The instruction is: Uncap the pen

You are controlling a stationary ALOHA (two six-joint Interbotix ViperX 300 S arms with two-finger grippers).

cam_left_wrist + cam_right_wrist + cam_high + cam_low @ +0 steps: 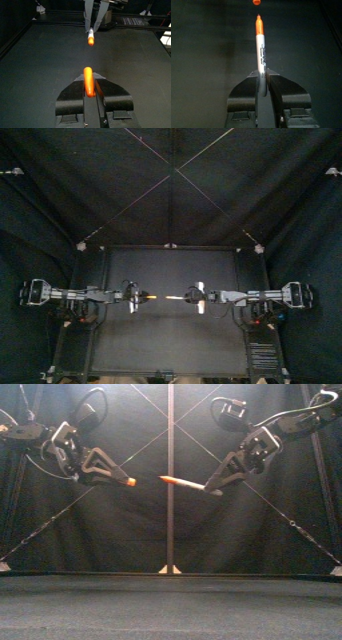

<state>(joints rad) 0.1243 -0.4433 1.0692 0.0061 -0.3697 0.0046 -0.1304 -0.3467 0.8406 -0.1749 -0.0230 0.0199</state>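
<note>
Cap (130,482) and pen (185,483) hang apart in mid-air, well above the surface (171,609), the left gripper (120,481) clamped on the orange cap and the right gripper (217,487) clamped on the pen's barrel, its orange tip pointing left at the cap. The separation looks done, so the sound finish is to hold both grips firm, draw straight along the pen's line rather than sideways, and keep the tip clear of either gripper.
</note>
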